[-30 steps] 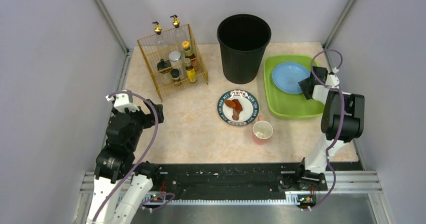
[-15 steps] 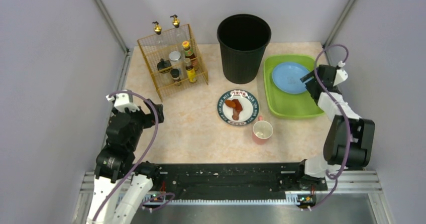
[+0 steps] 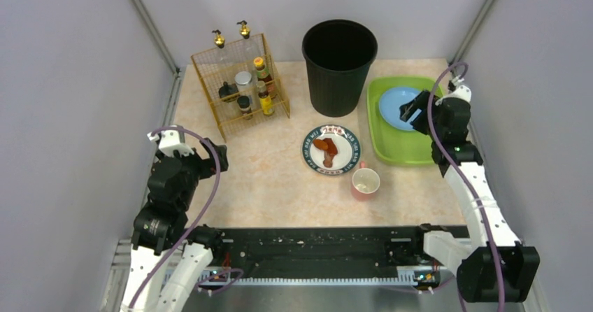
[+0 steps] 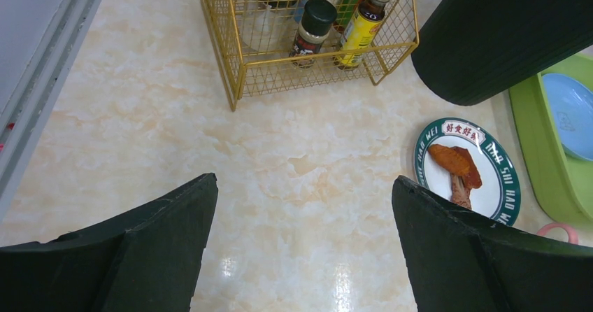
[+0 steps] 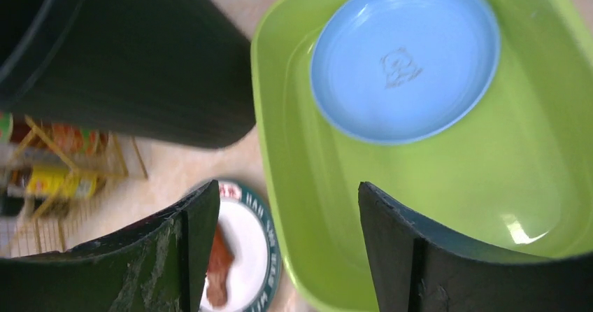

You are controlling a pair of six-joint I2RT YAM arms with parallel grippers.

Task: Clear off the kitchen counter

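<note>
The beige-pink marbled kitchen counter [image 3: 266, 179] bears one tall black ribbed bin [image 3: 339, 67] at far centre, one gold wire rack [image 3: 238, 88] of bottles and jars at far left, one green-rimmed white plate [image 3: 308, 151] of browned food in the middle, one pink cup [image 3: 366, 182] just near-right of it, and one lime-green plastic tray [image 3: 402, 147] at right holding one round blue plate [image 5: 405, 57]. The left gripper [image 4: 304, 182] hangs over the counter's left side, fingers spread and empty. The right gripper [image 5: 287, 189] hangs above the tray, likewise spread and empty.
</note>
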